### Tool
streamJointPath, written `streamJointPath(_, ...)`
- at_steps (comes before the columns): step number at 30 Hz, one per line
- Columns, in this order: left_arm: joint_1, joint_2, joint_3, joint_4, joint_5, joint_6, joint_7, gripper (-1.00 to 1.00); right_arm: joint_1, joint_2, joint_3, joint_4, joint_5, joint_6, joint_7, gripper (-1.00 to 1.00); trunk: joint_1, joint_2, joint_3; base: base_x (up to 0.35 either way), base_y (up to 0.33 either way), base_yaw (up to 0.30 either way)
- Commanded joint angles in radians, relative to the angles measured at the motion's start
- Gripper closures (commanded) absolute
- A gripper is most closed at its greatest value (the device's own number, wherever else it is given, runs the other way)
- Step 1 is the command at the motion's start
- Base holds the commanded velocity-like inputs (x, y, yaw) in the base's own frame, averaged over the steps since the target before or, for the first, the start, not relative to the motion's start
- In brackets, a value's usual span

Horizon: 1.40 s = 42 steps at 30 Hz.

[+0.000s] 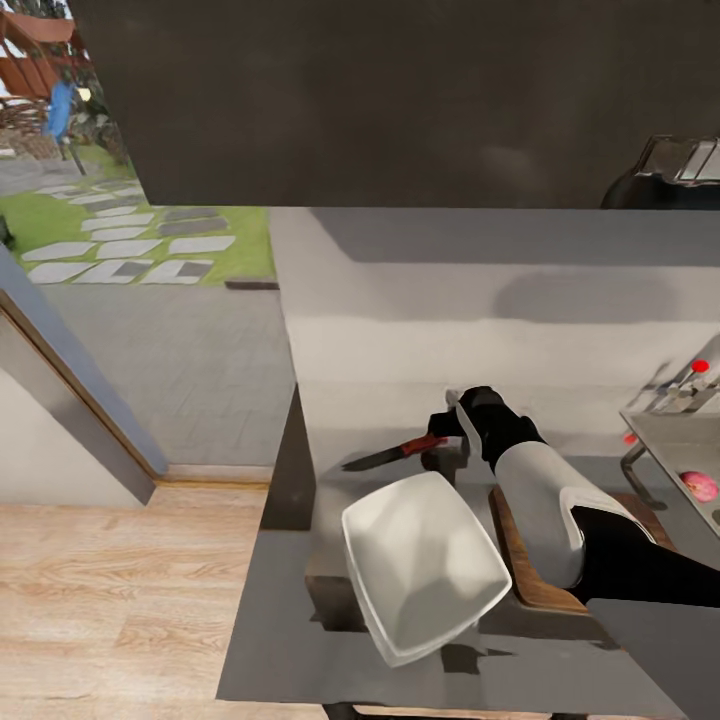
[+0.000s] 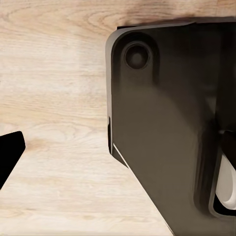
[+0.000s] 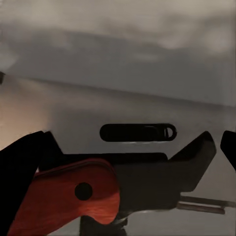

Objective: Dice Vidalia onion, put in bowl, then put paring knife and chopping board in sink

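Grey countertop (image 1: 330, 640) fills the lower part of the head view, beside a wooden floor and an open doorway onto a garden. On it sits the white bowl (image 1: 422, 565), with nothing in it that I can see, partly overlapping the chopping board (image 1: 520, 570). The right gripper (image 1: 448, 440) is open at the red handle of the paring knife (image 1: 395, 453), blade pointing away from the arm. At the far right the Vidalia onion (image 1: 699, 486) lies in the sink (image 1: 665, 440), whole and not yet fetched.

From the left wrist camera: wood floor and a dark robot part; whether the left claw is apart or together, I cannot tell.

The right wrist camera shows the knife's handle (image 3: 69, 199) by wide-open dark fingers. If the knife is picked up first, swinging toward the sink risks clipping the bowl.
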Motion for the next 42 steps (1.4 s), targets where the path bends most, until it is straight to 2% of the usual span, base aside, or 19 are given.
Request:
streamJointPath(1, 0.0, 0.0, 0.0, -0.001, 0.0, -0.002, 0.0, -1.0, 0.0, 0.001, -0.007, 0.005, 0.007, 0.008, 0.012, -1.0, 0.001, -0.001, -0.002, -0.012, 0.009, 0.0)
streamJointPath(13, 0.0, -0.001, 0.0, -0.001, 0.0, -0.002, 0.0, -1.0, 0.0, 0.001, -0.007, 0.005, 0.007, 0.008, 0.012, -1.0, 0.001, -0.001, -0.002, -0.005, -0.003, 0.0)
streamJointPath(24, 0.0, -0.001, 0.0, -0.001, 0.0, -0.002, 0.0, -1.0, 0.0, 0.001, -0.007, 0.005, 0.007, 0.008, 0.012, -1.0, 0.001, -0.001, -0.002, -0.139, -0.157, 0.0)
streamJointPath(38, 0.0, -0.001, 0.0, -0.001, 0.0, -0.002, 0.0, -1.0, 0.0, 0.002, -0.008, -0.001, 0.007, 0.005, 0.016, -1.0, 0.001, -0.001, -0.002, -0.011, -0.011, 0.0)
streamJointPath(42, 0.0, -0.001, 0.0, -0.001, 0.0, -0.002, 0.0, -1.0, 0.0, 0.003, -0.008, -0.013, 0.008, -0.056, 0.014, -1.0, 0.001, -0.001, -0.002, 0.0, 0.0, 0.0)
